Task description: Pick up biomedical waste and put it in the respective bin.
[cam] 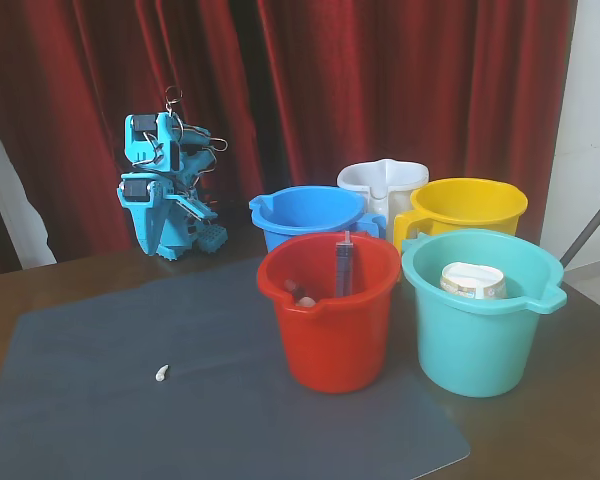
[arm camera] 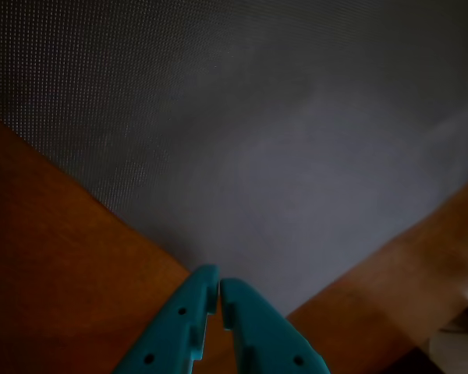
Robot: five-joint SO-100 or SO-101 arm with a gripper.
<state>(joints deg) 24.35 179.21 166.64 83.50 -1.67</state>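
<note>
The biomedical waste (cam: 162,373) is a tiny off-white curved lump lying on the grey mat (cam: 130,400) at the front left in the fixed view. The blue arm is folded up at the back left of the table, its gripper (cam: 208,238) resting low by the mat's far corner, far from the lump. In the wrist view the teal gripper (arm camera: 218,286) is shut, fingertips together over the mat's corner (arm camera: 257,156), with nothing held. The lump does not show in the wrist view.
Several buckets stand at the right: red (cam: 330,330) with a syringe (cam: 344,262) inside, teal (cam: 480,330) holding a round white tub (cam: 472,281), blue (cam: 305,215), yellow (cam: 470,205), and a white one (cam: 382,180). The brown table (cam: 70,280) borders the mat. Red curtain behind.
</note>
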